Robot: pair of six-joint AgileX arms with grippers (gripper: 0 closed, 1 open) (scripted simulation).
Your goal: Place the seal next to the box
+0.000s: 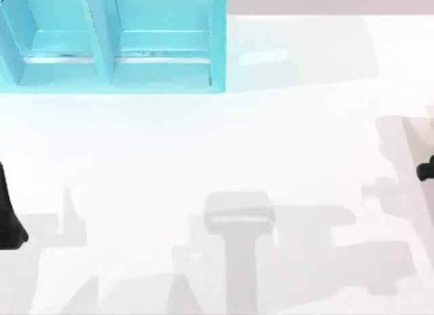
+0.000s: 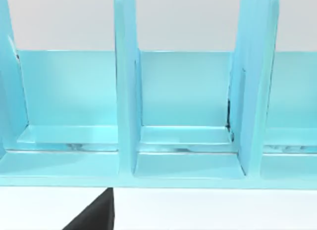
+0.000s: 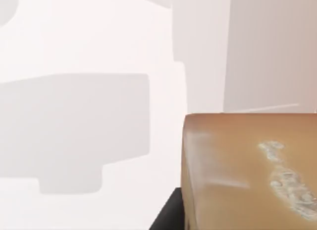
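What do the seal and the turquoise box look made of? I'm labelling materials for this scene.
The seal looks like tan-brown stone or resin with a smooth glossy finish, whitish speckles marking one face. The box seems painted wood or plastic: uniform glossy turquoise panels with faint reflections and a few dark scuffs at the joints. Neither look settles it.

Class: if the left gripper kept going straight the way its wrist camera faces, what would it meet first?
Probably the blue box: its open compartments face the camera squarely, with bare table before them. Depth is unclear.
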